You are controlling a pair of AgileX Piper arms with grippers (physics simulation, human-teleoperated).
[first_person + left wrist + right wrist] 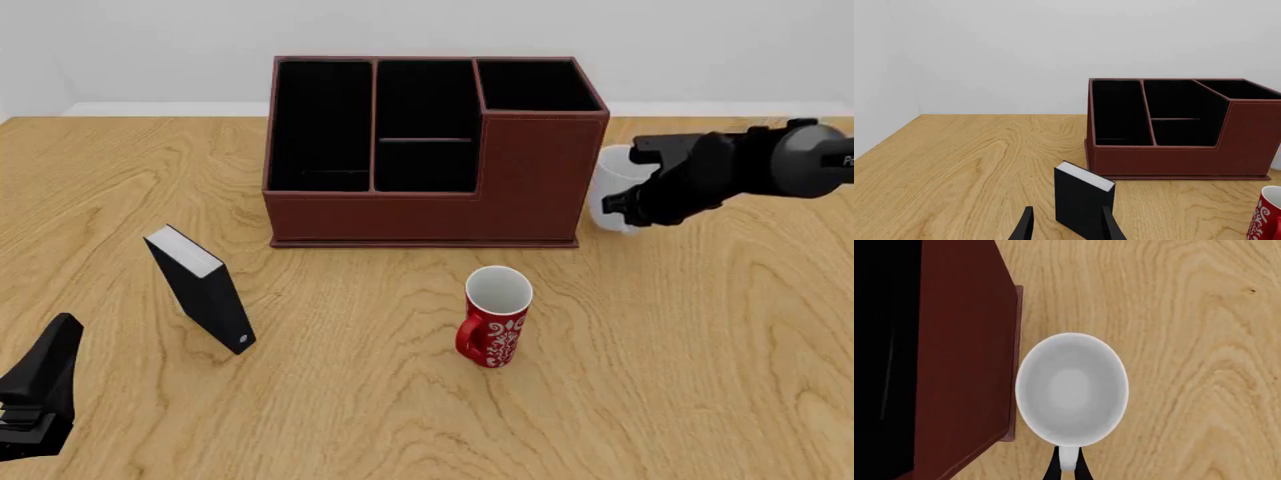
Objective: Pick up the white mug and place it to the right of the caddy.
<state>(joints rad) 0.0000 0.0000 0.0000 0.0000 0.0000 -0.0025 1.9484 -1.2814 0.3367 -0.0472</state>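
White mug at the caddy's right flank

Your right gripper (pixel 1066 466) pinches the white mug (pixel 614 187) by its handle, mid-right of frame, just beside the caddy (pixel 424 152); your left gripper (pixel 1066 226) sits spread, lower left.

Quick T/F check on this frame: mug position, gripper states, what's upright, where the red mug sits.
1. The white mug is right of the caddy. True.
2. The right gripper is open and clear of the mug. False: it is shut on the mug's handle.
3. The red mug lies on its side. False: it stands upright, mouth up.
4. The left gripper holds nothing. True: it is open, near the black box.
5. The red mug sits inside the caddy. False: it stands on the table in front.
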